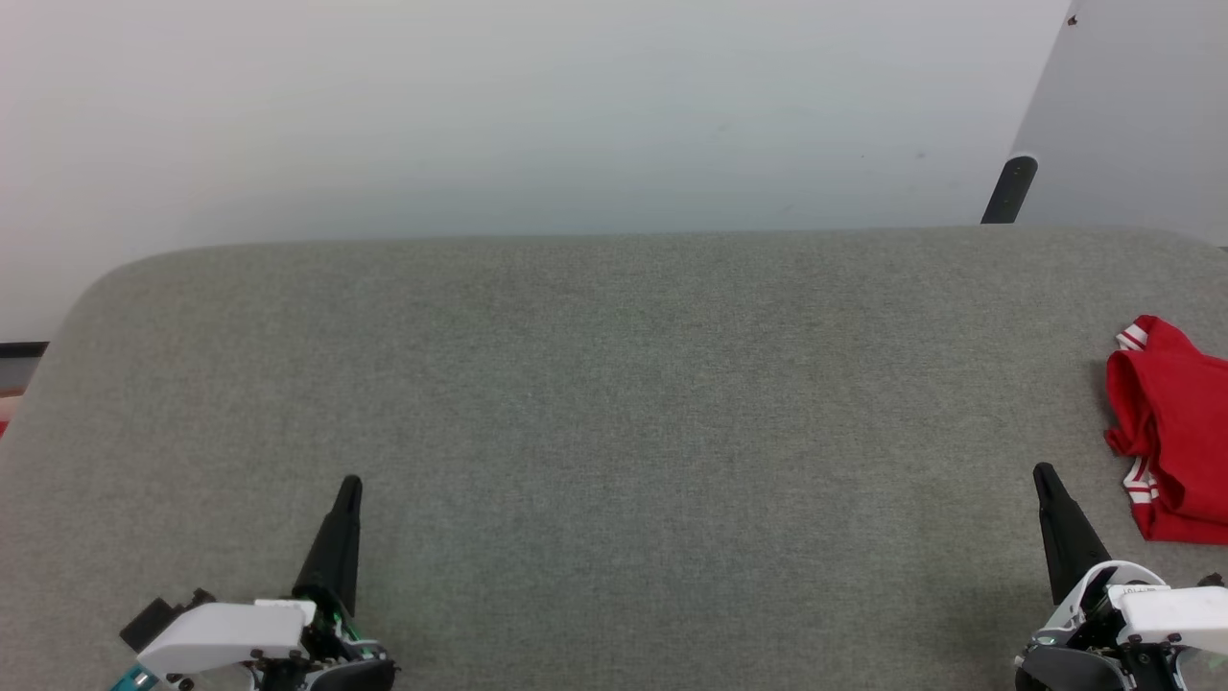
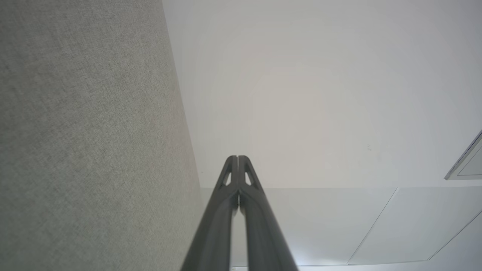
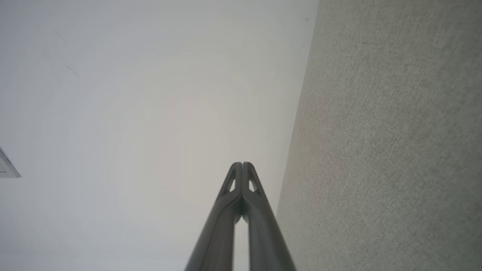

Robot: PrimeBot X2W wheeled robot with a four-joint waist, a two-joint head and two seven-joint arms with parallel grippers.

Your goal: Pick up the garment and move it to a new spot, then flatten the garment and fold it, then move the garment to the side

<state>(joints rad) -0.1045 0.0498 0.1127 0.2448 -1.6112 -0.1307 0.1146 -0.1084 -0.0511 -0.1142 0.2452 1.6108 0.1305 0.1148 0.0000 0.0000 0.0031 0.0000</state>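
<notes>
- Task's thing: the red jersey shirt with red-white striped trim lies in a bunched heap at the far right of the grey fabric-covered table. The right edge of the head view cuts part of it off. It is near the right gripper and well apart from the left.
- Left gripper: low at the near left, its long dark fingers pressed together and holding nothing.
- Right gripper: low at the near right, fingers likewise together and empty.
- Step in hand: not settled. A heap at the table's side fits a shirt waiting for pick-up, or equally one loosely folded and set aside. No move is prescribed on this evidence.
- Orientation: the visible part's long axis runs from far to near. Striped trim shows at its far-left corner and near-left edge. Collar and lettering are hidden, so which way it points cannot be told.
</notes>
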